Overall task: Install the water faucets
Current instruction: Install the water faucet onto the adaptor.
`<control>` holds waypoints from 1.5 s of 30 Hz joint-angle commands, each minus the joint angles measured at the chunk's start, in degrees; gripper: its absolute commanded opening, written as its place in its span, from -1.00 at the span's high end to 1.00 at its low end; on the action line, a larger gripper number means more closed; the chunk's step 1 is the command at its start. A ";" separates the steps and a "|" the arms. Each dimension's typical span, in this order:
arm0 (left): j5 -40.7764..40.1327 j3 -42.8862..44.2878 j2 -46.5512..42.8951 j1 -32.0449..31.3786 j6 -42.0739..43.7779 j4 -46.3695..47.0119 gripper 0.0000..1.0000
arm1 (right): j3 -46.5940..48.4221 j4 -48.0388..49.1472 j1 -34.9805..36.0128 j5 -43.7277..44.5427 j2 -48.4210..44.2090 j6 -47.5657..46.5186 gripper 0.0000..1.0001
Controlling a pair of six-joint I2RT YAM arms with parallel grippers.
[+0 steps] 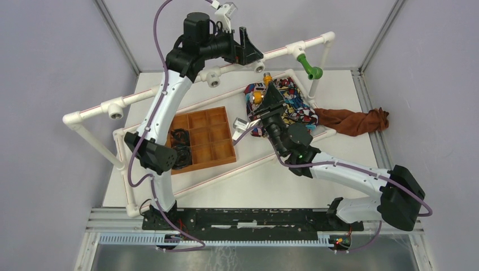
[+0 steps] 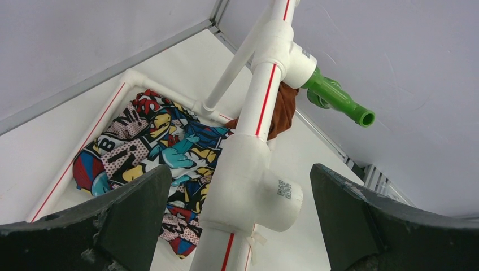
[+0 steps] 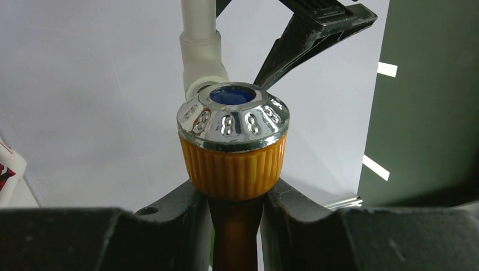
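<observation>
White table inside grey walls, noted with a white pipe frame standing on it. Found the green faucet already seated in the fitting at the right end of the upper rail, its spout angled outward. Saw it again from the left wrist, in front of a brown cloth.

Found the left gripper raised at that rail, jaws spread wide to either side of a T-fitting and touching neither side of it.

Found the right gripper over the comic-print cloth, closed narrowly on the orange-yellow faucet. Gripped it by the stem just beneath the ribbed knob, both fingers pressed against it, chrome cap with a blue centre turned toward the wrist camera. Held it well above the cloth. Saw it apart from the rail's fittings in the top view.

Noted an orange compartment tray left of centre on the table, with dark parts in its left cells.
</observation>
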 commanded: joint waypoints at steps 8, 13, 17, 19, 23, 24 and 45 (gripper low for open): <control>3.63 0.24 -0.47 0.57 -2.88 3.57 -0.96 | 5.22 -0.80 -1.65 -4.21 0.88 2.59 1.00; 4.13 -0.66 -0.46 0.60 -2.87 3.80 -0.87 | 6.88 -3.40 -2.21 -4.69 1.74 3.23 1.00; 4.45 -1.16 -0.30 0.80 -3.04 3.99 -0.74 | 7.41 -4.82 -2.84 -5.32 1.85 4.18 1.00; 4.65 -1.82 -0.53 0.82 -3.04 4.45 -0.66 | 7.94 -6.17 -3.16 -5.49 2.00 4.67 1.00; 4.66 -2.76 -1.18 0.87 -2.77 4.57 -0.53 | 7.98 -7.13 -3.64 -5.96 2.37 5.37 1.00; 4.64 -2.96 -1.32 0.92 -2.64 4.55 -0.49 | 7.95 -7.08 -3.72 -6.05 2.51 5.50 1.00; 5.85 -6.21 -2.71 1.07 -1.99 5.16 0.41 | 10.82 -8.47 -4.11 -6.23 4.03 5.03 1.00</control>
